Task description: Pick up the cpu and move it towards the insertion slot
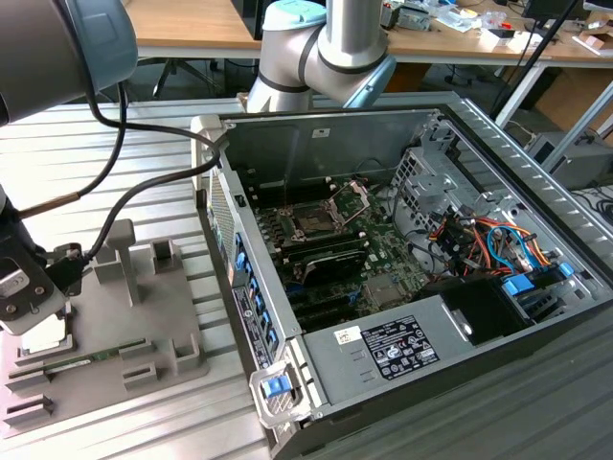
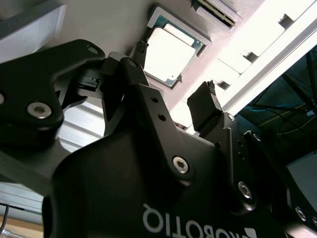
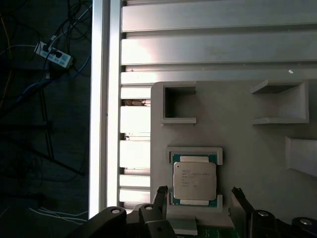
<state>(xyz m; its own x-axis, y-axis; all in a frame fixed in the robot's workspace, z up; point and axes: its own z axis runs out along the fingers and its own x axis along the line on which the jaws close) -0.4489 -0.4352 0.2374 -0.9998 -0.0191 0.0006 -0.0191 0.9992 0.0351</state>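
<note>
Gripper (image 1: 24, 305) hangs at the exterior view's left, over the left end of the grey tray (image 1: 144, 331), its jaws spread wide and holding nothing. In the first wrist view its fingertips (image 3: 161, 191) flank the cpu (image 3: 194, 179), which lies flat in the tray's recess. Rightward, the insertion slot (image 1: 311, 218) sits inside the open computer case (image 1: 383, 355).

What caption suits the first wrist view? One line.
The gripper, jaws open, flanks the cpu lying in a recess of the grey tray.
</note>
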